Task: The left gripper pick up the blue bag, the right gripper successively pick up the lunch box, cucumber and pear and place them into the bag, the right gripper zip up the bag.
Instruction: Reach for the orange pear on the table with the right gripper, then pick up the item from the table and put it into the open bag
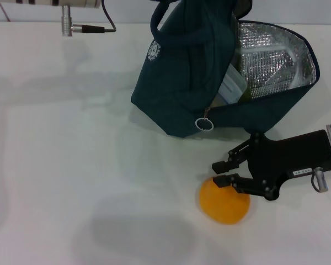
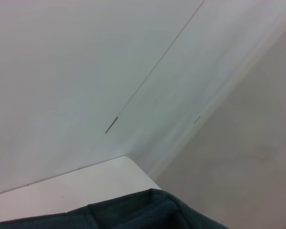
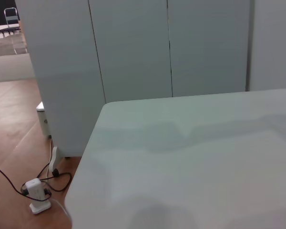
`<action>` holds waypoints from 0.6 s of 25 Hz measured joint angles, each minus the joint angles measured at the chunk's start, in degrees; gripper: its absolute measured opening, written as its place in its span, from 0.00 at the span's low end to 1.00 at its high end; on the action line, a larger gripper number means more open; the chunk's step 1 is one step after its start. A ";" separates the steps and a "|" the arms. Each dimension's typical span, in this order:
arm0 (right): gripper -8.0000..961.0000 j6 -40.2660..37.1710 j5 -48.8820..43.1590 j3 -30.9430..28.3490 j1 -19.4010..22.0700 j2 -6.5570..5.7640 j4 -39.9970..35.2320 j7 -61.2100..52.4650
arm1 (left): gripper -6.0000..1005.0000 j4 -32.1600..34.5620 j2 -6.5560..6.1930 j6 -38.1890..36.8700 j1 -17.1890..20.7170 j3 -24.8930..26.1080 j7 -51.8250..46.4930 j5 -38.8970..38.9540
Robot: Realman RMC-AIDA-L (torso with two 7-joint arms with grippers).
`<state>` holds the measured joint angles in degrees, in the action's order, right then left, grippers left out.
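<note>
One pear (image 1: 224, 200) lies on the white bench (image 1: 71, 165) in the head view, the right tool (image 1: 225, 173) released at its upper edge below the open blue bag (image 1: 176, 94) and liable to nudge it rolling, while the left wrist view shows bag fabric (image 2: 148, 212), the right wrist view bare bench (image 3: 205, 157), and I cannot tell the left tool's state.

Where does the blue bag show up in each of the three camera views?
Head view: the blue bag lies top centre to right on the white table, foil-lined mouth open to the right.
Left wrist view: only a strip of its teal fabric along the bottom edge.
Right wrist view: not in it.
Shared landmark: the white table, seen in all three.
</note>
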<state>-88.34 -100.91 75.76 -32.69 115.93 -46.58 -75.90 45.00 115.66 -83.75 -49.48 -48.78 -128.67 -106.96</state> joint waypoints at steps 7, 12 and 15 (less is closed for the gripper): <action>0.18 -0.23 0.02 -0.07 0.07 -0.18 0.00 -0.13 | 0.06 0.00 0.00 0.00 0.24 0.00 0.00 0.00; 0.11 -0.21 -0.32 -0.01 0.01 -0.19 0.00 -0.13 | 0.06 0.00 0.00 -0.01 0.27 0.00 0.00 0.00; 0.07 -0.29 -0.29 0.00 0.00 -0.20 0.00 -0.13 | 0.06 0.00 0.00 -0.01 0.27 0.00 0.00 0.00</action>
<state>-88.63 -101.20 75.76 -32.69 115.72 -46.58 -76.03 45.00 115.66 -83.76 -49.22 -48.78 -128.67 -106.96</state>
